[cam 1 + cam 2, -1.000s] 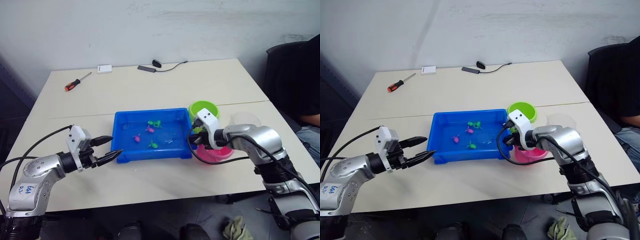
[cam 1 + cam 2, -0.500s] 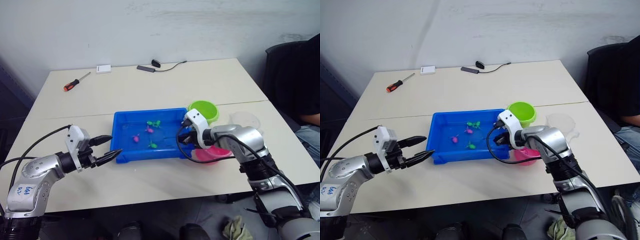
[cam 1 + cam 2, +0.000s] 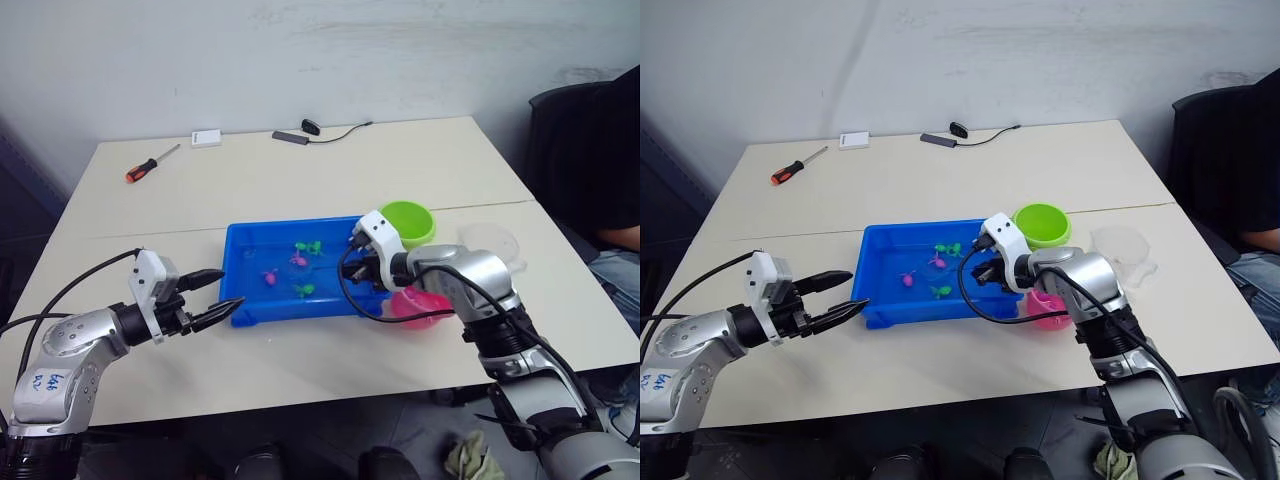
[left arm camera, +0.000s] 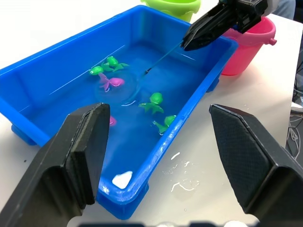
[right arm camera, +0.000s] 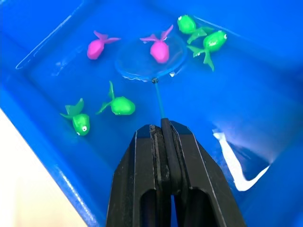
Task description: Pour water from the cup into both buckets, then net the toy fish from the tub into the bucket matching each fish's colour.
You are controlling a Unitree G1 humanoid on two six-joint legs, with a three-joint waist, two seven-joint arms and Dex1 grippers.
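Observation:
The blue tub (image 3: 296, 309) holds water and several toy fish, green ones (image 5: 120, 105) and pink ones (image 5: 97, 46). My right gripper (image 5: 163, 126) hangs over the tub's right end, shut on the thin handle of a small round net (image 5: 142, 68). The net's ring lies in the water under a pink fish (image 5: 159, 51). The lime green bucket (image 3: 407, 222) and the pink bucket (image 3: 420, 303) stand just right of the tub. The clear cup (image 3: 492, 240) stands upright further right. My left gripper (image 3: 228, 290) is open, level with the tub's near left corner.
A screwdriver (image 3: 150, 163), a white box (image 3: 208, 138) and a black cable (image 3: 320, 131) lie at the table's far side. A person (image 3: 610, 170) sits at the right edge. Water drops (image 4: 180, 182) lie on the table by the tub.
My right gripper has moved left from above the pink bucket to over the tub, and the net is now in the water. The left arm has not moved.

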